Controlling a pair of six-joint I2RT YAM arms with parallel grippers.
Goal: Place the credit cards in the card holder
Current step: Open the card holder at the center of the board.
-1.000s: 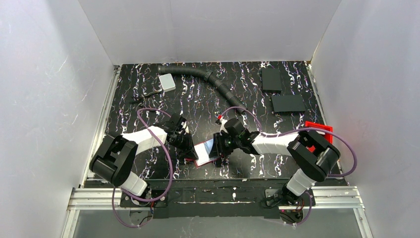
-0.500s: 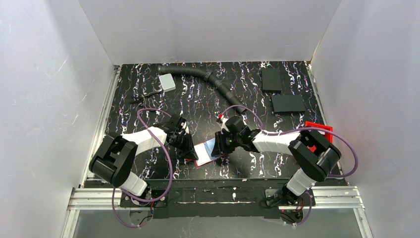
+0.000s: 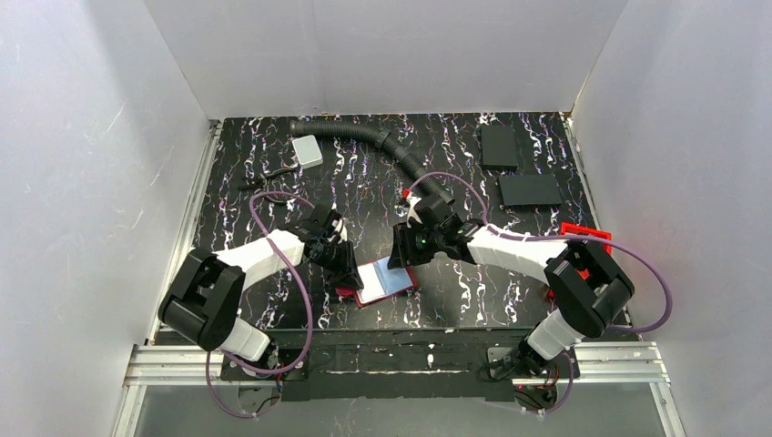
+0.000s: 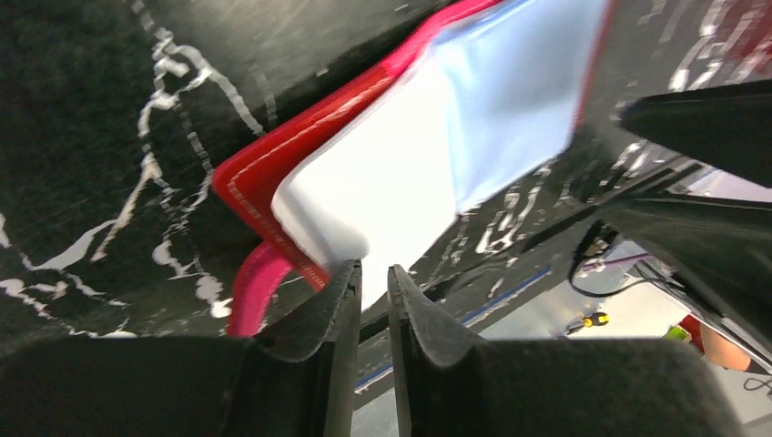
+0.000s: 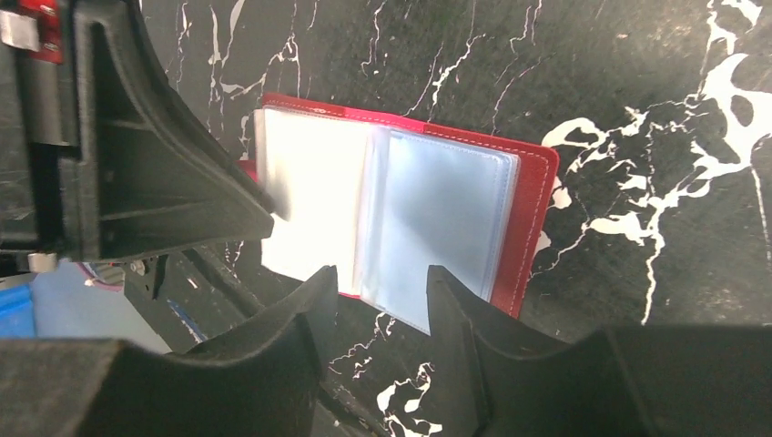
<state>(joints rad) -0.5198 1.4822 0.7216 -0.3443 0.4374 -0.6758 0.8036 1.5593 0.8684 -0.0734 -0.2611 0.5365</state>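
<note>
The card holder [image 3: 387,280] lies open by the bench's [image 3: 455,155] near edge. I can't tell whether credit cards fill its pale sleeves [image 5: 446,209]. The right claw [image 5: 378,278] hangs open above it; the left claw [image 4: 373,271] is almost closed at its edge, grip unclear.

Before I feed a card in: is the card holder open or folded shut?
Open: the card holder lies spread on the table, clear sleeves facing up.

One overhead, two close wrist views; card holder [image 3: 384,279] in all
</note>
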